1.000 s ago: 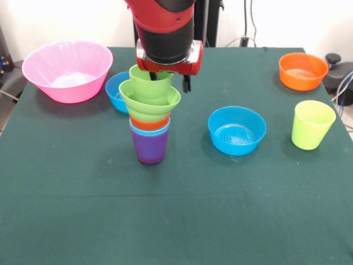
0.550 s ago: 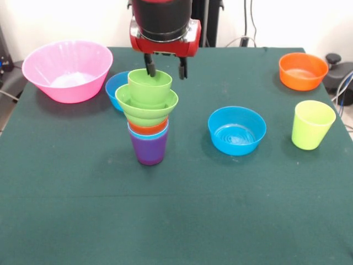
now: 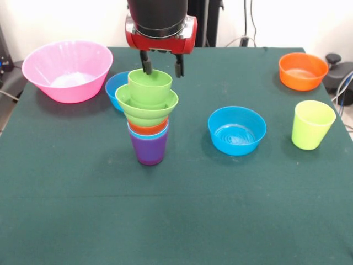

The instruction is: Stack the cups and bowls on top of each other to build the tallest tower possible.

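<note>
**Tall stack, light footing: where it could slip**

While the hand (image 3: 161,65) hangs just above the tower (image 3: 148,118), its two dark fingers (image 3: 146,62) stand apart and hold nothing; one tip sits close over the far rim of the green cup (image 3: 150,86) that crowns the pile. That closeness looks like the main risk: a sideways drift could clip the rim and tip the top pieces. The tower stands left of the middle of the bench (image 3: 176,221). A purple cup (image 3: 149,149) forms its base, with light blue and orange rims showing above it, then a wide green bowl (image 3: 146,105), then the green cup. The bowl is broader than anything below it, so the pile is likely top-heavy, and a hard or off-centre placement of the next piece could topple it.

Loose pieces lie well apart from the tower: a blue bowl (image 3: 237,130) to its right, a yellow-green cup (image 3: 313,125) and an orange bowl (image 3: 303,70) far right, a big pink bowl (image 3: 67,70) far left, and a second blue bowl (image 3: 116,91) partly hidden behind the stack. This last is near enough that lifting it might brush the tower.

A dark green cloth covers the bench, which may let the base rock slightly. Behind it are a pale wall and some cables (image 3: 251,25).
</note>
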You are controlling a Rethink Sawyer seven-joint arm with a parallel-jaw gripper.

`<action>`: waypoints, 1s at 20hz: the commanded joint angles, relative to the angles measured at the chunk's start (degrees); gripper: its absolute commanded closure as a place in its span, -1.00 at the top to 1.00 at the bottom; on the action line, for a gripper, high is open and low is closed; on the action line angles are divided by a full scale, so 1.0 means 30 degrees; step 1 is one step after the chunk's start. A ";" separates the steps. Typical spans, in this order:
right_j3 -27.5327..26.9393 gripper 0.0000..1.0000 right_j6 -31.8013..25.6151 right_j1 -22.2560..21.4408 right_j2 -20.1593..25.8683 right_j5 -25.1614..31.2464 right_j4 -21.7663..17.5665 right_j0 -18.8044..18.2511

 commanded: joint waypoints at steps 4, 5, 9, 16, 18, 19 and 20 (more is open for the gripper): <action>-0.0292 1.00 -0.2352 0.0833 0.1628 0.1725 -0.0860 0.0155; -0.0698 1.00 -0.2319 0.0982 0.1646 0.1879 -0.0913 0.0233; -0.1187 1.00 -0.2534 0.0912 0.1600 0.1749 -0.1305 0.0384; -0.1956 1.00 -0.2815 0.1088 0.1643 0.2215 -0.1465 0.0434; -0.2129 1.00 -0.2839 0.1137 0.1670 0.2335 -0.1462 0.0463; -0.2182 1.00 -0.2817 0.1152 0.1685 0.2362 -0.1439 0.0478; -0.2258 1.00 -0.2726 0.1206 0.1720 0.2342 -0.1368 0.0498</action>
